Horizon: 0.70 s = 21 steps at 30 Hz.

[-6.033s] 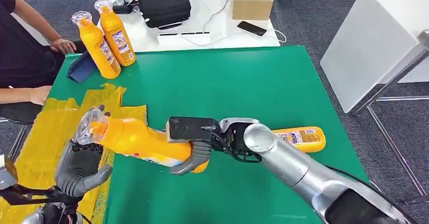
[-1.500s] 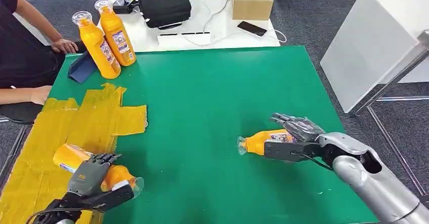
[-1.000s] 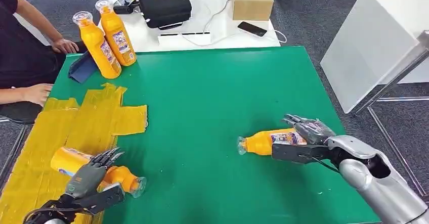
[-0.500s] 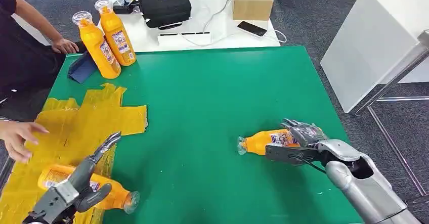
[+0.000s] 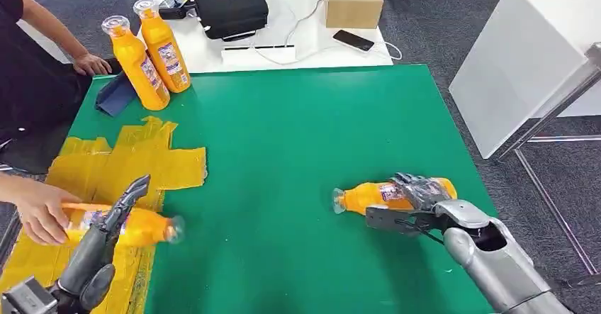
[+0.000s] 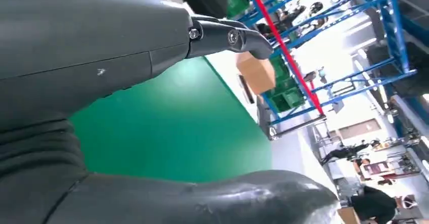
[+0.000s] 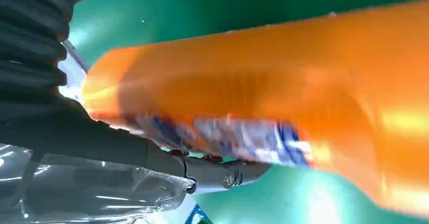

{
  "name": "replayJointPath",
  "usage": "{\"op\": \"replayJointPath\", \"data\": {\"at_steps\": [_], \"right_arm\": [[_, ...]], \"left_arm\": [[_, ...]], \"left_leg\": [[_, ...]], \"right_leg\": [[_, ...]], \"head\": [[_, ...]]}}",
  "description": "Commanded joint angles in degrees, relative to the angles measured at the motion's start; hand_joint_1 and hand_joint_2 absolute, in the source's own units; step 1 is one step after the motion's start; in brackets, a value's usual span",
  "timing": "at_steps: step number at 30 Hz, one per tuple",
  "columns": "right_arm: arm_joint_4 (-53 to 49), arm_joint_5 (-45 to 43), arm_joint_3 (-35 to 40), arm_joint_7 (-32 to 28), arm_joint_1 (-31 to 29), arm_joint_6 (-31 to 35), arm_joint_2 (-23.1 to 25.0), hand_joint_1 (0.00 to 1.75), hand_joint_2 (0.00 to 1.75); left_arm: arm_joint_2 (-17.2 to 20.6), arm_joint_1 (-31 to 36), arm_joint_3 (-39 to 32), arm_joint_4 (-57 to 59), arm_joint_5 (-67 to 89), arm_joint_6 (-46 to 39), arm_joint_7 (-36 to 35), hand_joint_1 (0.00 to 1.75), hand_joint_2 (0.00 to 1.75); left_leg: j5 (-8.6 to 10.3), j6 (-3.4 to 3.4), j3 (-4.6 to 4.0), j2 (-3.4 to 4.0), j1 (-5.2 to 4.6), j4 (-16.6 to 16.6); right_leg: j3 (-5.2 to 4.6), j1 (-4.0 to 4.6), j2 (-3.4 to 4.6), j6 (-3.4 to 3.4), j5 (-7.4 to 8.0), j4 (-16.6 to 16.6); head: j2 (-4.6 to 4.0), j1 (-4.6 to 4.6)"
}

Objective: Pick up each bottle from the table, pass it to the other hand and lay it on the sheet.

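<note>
Since the frame half a second earlier, our left hand [image 5: 106, 239] had stayed open near the bottle on the sheet [image 5: 135, 225], fingers straight and apart, holding nothing. A person's hand [image 5: 39, 211] had come in from the left edge and taken hold of that bottle's base end, over the yellow sheet [image 5: 127, 161]; its cap end pointed toward the middle of the table and looked blurred.

Our right hand [image 5: 418, 197] had closed its fingers over the second bottle [image 5: 368, 197], which lay on its side on the green table [image 5: 298, 130] with its cap toward the sheet. From the right wrist we saw the orange body and its label pressed against the fingers [image 7: 212, 171].

At the far left corner two more bottles [image 5: 149, 52] stood upright, beside a blue cloth [image 5: 113, 94].
</note>
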<state>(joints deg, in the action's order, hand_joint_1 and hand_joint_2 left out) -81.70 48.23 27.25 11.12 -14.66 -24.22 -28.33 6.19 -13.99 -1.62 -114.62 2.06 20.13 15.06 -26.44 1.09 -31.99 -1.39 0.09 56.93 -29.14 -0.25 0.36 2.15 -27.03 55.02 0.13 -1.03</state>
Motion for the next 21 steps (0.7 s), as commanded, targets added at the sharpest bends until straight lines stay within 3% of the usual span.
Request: {"op": "replayJointPath", "data": {"at_steps": [1,16,17,18,19,21], "right_arm": [[6.0,2.5,1.4,0.6,-0.6,-0.2,1.1,0.00,1.75],[5.1,5.9,-1.7,1.0,2.3,-5.3,-1.5,0.00,1.75],[5.3,5.8,-1.8,1.0,2.3,-5.6,-1.4,0.31,1.75],[5.3,5.7,-2.1,1.0,2.5,-5.7,-1.3,1.50,1.75],[5.4,5.4,-2.3,0.9,2.8,-6.3,-1.2,1.75,1.75],[5.8,4.7,-2.4,0.4,2.9,-6.8,-1.2,1.75,1.75]], "left_arm": [[-0.4,0.0,1.3,-1.0,-0.4,-0.3,-0.6,0.00,0.00],[0.1,3.4,1.9,0.8,-3.4,-0.6,-3.3,0.00,0.00],[0.2,3.5,1.9,0.9,-3.7,-0.6,-3.5,0.00,0.00],[0.2,3.8,2.0,1.0,-3.9,-0.6,-3.7,0.00,0.00],[0.3,4.0,2.1,1.1,-4.1,-0.6,-3.9,0.00,1.75],[0.5,4.6,2.3,1.3,-4.2,-0.7,-4.1,0.00,1.75]], "left_leg": [[-0.02,-0.05,0.20,0.12,0.09,-0.1],[0.05,-0.04,0.20,-0.07,0.06,-0.1],[0.04,-0.03,0.19,-0.03,0.05,-0.1],[0.04,-0.04,0.25,-0.02,0.07,-0.1],[0.05,-0.03,0.22,-0.02,0.05,-0.1],[0.05,-0.04,0.28,-0.04,0.05,-0.1]], "right_leg": [[0.25,0.10,-0.02,-0.03,0.02,-0.2],[0.27,0.07,-0.22,-0.01,0.03,-0.2],[0.22,0.05,-0.13,-0.01,0.03,-0.1],[0.30,0.08,-0.16,-0.02,0.03,-0.2],[0.25,0.05,-0.13,-0.02,0.04,-0.2],[0.32,0.05,-0.15,-0.03,0.03,-0.2]], "head": [[0.00,0.02],[0.00,0.02],[0.00,0.02],[0.00,0.02],[0.00,0.02],[0.00,0.02]]}}
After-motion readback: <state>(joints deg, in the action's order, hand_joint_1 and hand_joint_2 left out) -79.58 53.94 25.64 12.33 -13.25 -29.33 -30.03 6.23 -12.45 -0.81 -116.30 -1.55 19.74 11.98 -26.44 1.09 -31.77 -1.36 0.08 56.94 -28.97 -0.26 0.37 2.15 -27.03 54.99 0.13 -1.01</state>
